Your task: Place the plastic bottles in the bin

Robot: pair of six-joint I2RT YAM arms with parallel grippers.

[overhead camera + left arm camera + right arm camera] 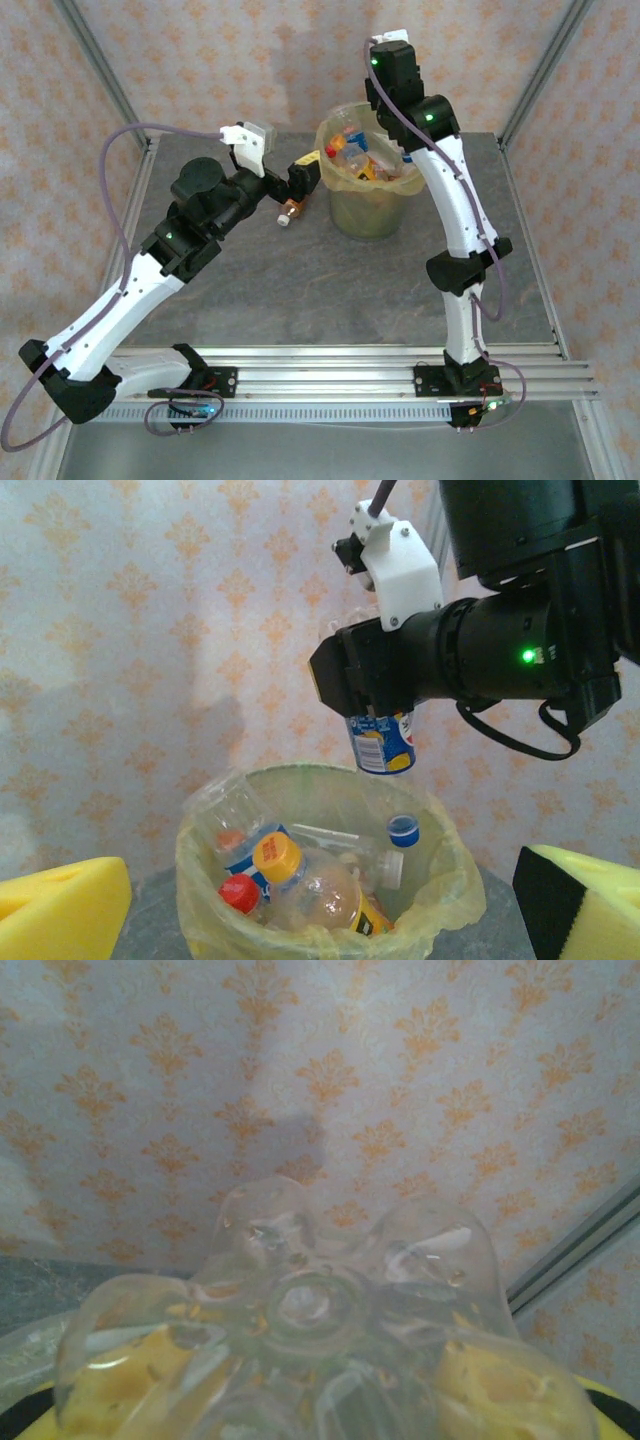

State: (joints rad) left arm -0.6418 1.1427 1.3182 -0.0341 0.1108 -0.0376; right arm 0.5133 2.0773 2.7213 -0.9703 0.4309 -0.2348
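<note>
The left arm [130, 290] and right arm [455, 200] have white shells [100, 322], black joint housings [205, 185], green LEDs [430, 117], lilac cables [150, 126], and yellow foam pads [60, 910] on the left gripper [322, 900].

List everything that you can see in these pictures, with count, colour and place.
bin: one, pale yellow-green with a yellowish bag, far middle of the table
bottles in the bin: at least four, clear, with orange, red and white caps
held bottle: one, clear with a blue-yellow label, above the bin
loose bottle: one, orange with a white cap, on the table left of the bin
table: one, grey
wallpaper: pale with an orange pattern, behind
left pincer: open, beside the bin
right pincer: shut on the held bottle
</note>
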